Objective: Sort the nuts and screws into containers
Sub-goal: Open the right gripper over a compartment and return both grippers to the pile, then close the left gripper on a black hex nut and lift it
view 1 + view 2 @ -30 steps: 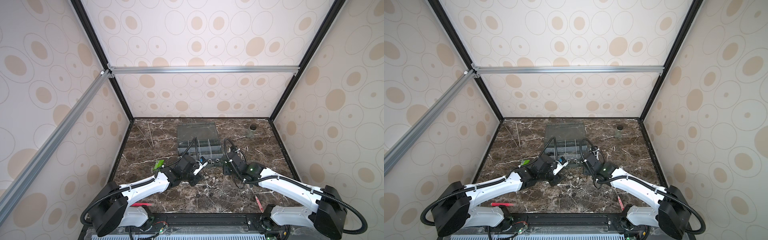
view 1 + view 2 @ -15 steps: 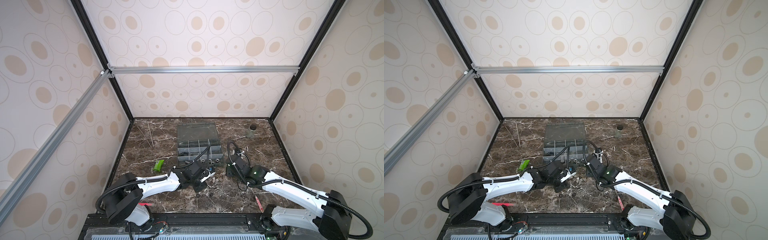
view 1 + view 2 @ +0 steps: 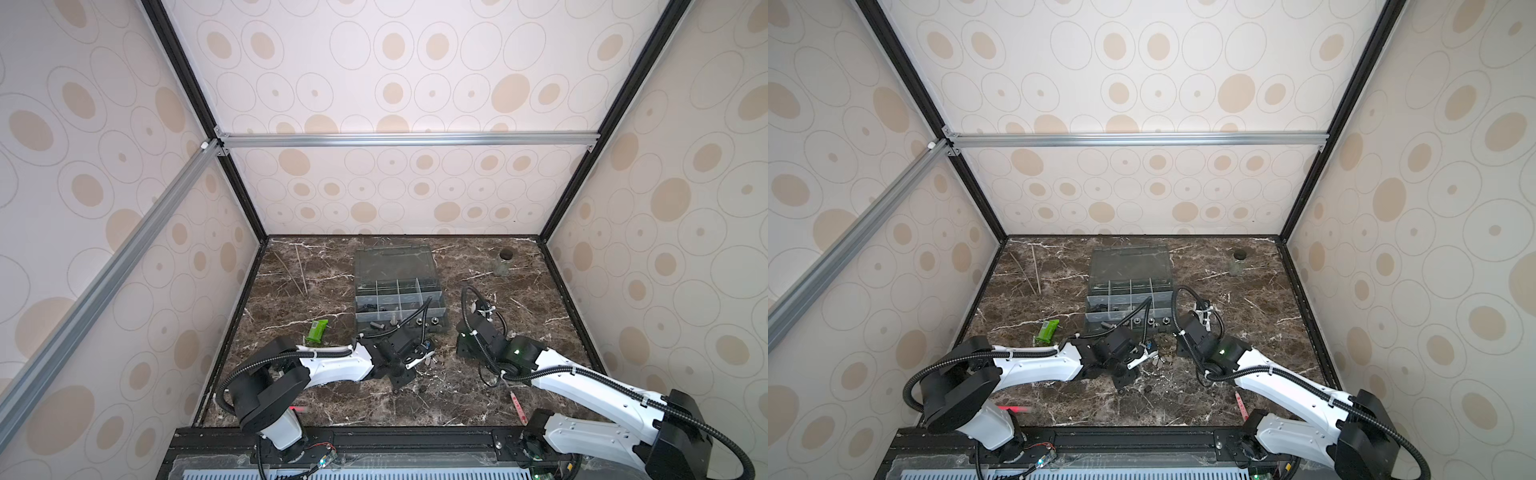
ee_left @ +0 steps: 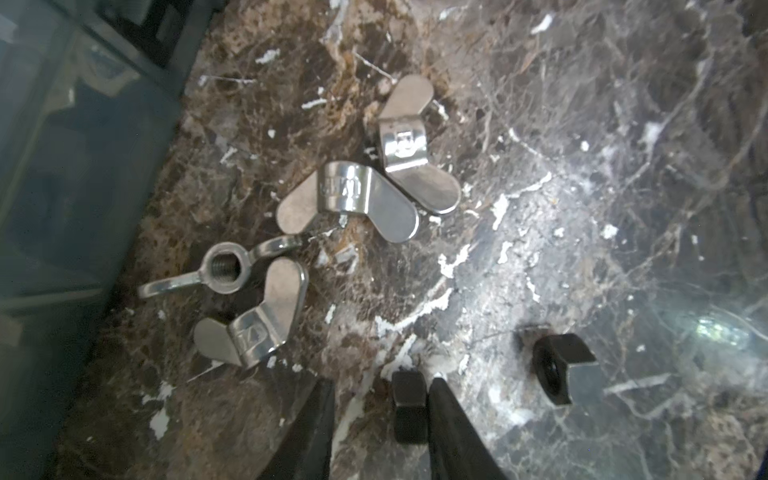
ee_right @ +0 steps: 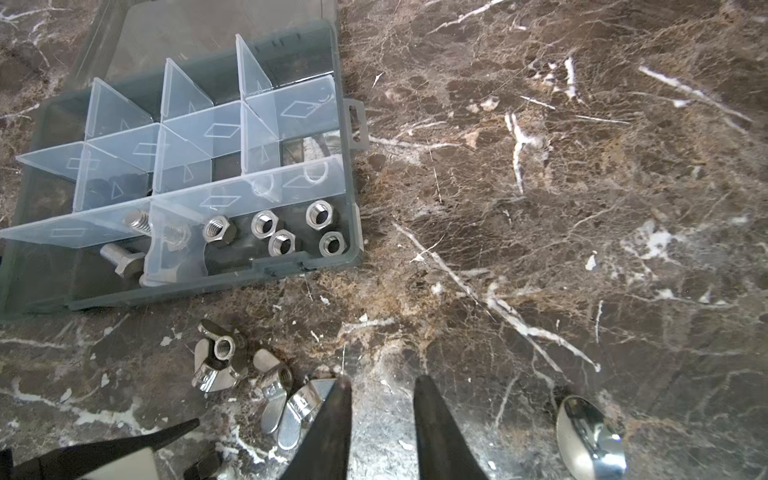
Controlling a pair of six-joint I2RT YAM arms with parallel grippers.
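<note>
Loose on the marble lie several silver wing nuts [image 4: 349, 195] [image 5: 220, 361] and two black hex nuts. My left gripper [image 4: 382, 382] [image 3: 428, 359] is down over one black nut [image 4: 409, 405]. That nut touches one finger, with a gap to the other, so the jaws stand open. The second black nut [image 4: 565, 365] lies just beside it. My right gripper [image 5: 382, 380] [image 3: 461, 353] hovers open and empty next to the wing nuts. The grey organizer's containers [image 5: 291, 266] [image 3: 399, 299] hold silver hex nuts [image 5: 286, 232] in one front compartment and screws [image 5: 124, 257] in the neighbouring one.
A metal spoon [image 5: 590, 440] lies close to my right gripper. A green packet [image 3: 318, 330] sits left of the box, thin wooden sticks [image 3: 297, 270] at the back left and a small jar [image 3: 503, 266] at the back right. The box lid lies open behind it.
My left gripper has come away from the box front, moved right and down to the loose nuts, and its jaws have narrowed around a black nut. The right arm has shifted slightly toward the front.
</note>
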